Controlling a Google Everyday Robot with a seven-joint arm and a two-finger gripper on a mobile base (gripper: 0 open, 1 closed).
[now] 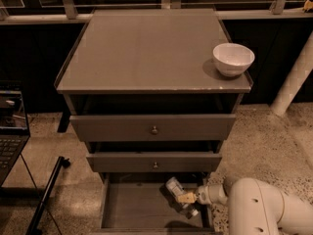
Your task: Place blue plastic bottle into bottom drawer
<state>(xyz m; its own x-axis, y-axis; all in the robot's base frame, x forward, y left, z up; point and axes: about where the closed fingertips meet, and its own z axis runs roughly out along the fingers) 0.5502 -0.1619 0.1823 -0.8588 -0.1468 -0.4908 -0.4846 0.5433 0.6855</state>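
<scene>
The bottom drawer is pulled out below the two knobbed drawers, its flat floor showing. The blue plastic bottle is inside it at the right side, tilted, with its label showing. My gripper reaches in from the right on the white arm and is opening at the bottle, low over the drawer floor. The bottle's lower end is hidden behind the fingers.
A white bowl stands on the right of the cabinet top. The upper drawer and middle drawer are partly open. A laptop and a black pole stand at the left.
</scene>
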